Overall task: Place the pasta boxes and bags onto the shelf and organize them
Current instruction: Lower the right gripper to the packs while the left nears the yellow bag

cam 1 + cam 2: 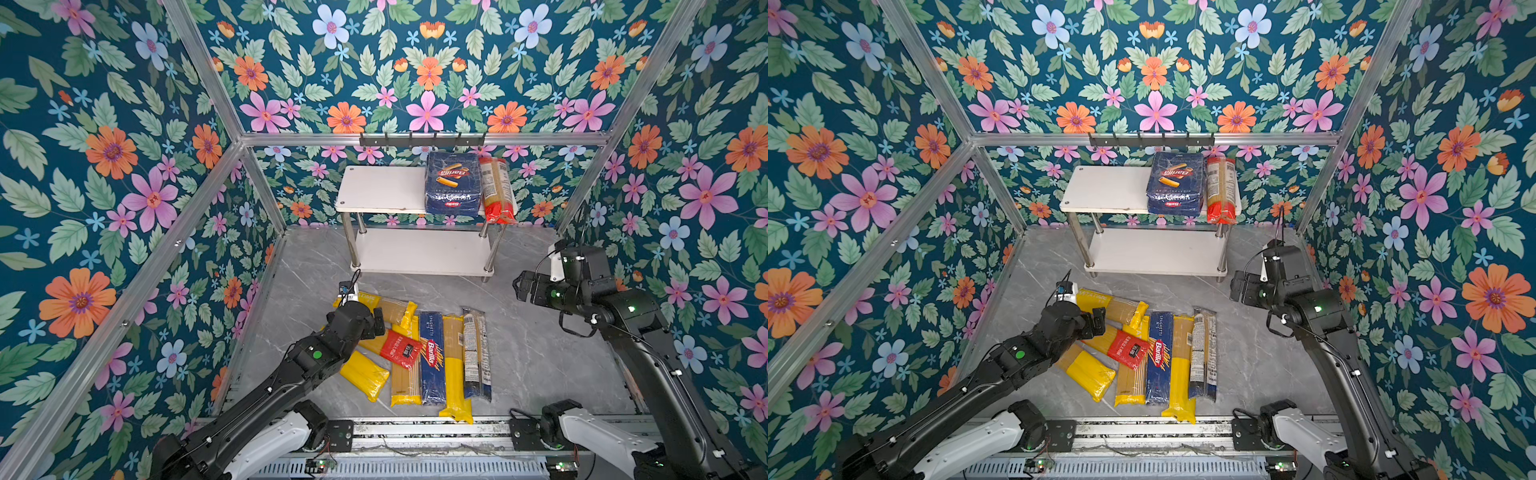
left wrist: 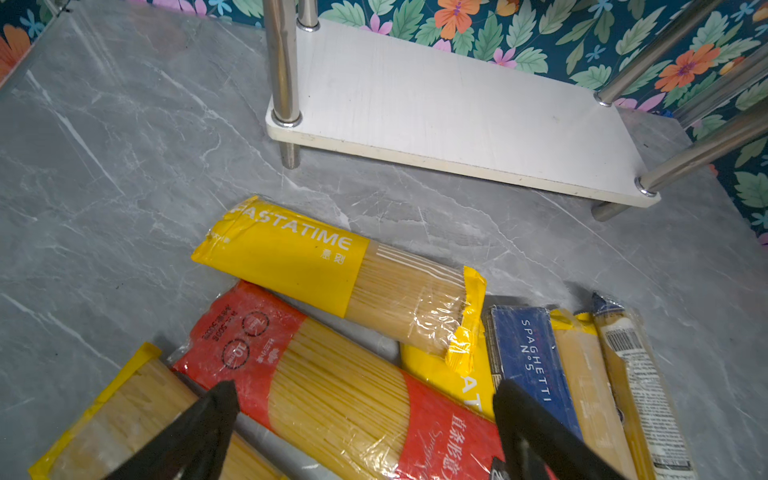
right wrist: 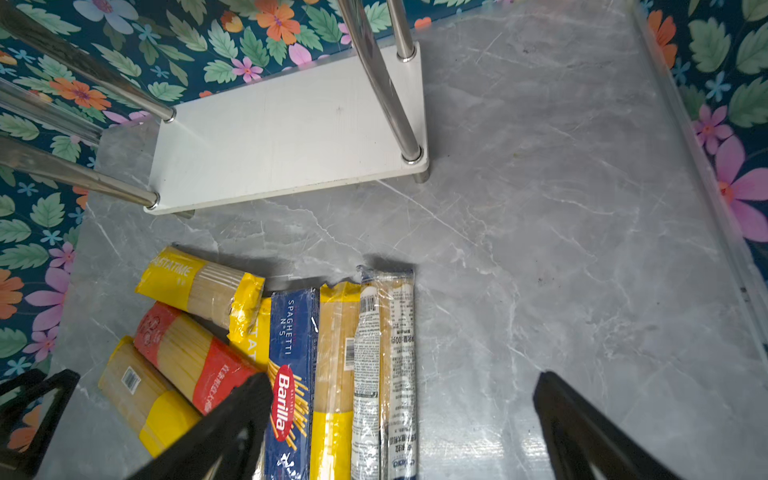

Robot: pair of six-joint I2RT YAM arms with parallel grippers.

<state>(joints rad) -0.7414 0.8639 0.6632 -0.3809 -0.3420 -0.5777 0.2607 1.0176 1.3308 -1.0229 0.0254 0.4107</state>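
The left claw (image 2: 363,395) is spread wide and pinches nothing. In the left wrist view its black fingers (image 2: 208,419) stand either side of a clear spaghetti bag with red ends (image 2: 340,386); whether they touch it I cannot tell.

In both top views, taking the far wall as twelve o'clock, the left claw (image 1: 376,322) hangs over the nine o'clock side of a heap of seven packs on the grey marble-look tabletop (image 1: 540,340). At its twelve o'clock a clear bag with yellow PASTATIME ends (image 2: 291,257) lies slanted. At its six o'clock a fat yellow-ended bag (image 1: 365,376) lies partly under the arm.

Towards three o'clock four packs lie side by side, lengthwise towards twelve:
- a slim yellow-ended bag (image 1: 403,382), partly under the red-ended one
- a narrow blue Barilla spaghetti box (image 1: 431,357)
- a long clear bag with a yellow near half (image 1: 454,365)
- a clear bag with dark ends (image 1: 476,353)

The right claw (image 3: 401,380) is also spread and empty. It is above bare tabletop at two o'clock of the heap.

At twelve o'clock of the heap, against the far wall, stands the small two-tier white shelf with shiny metal posts (image 1: 374,187). On the three o'clock end of its top board lies a wide dark-blue Barilla rigatoni pack (image 1: 453,183). Just beside that, at three o'clock, is a clear bag with a red near end (image 1: 494,191), which juts past the board's front edge. A black hook rail (image 1: 422,140) runs along the wall above.
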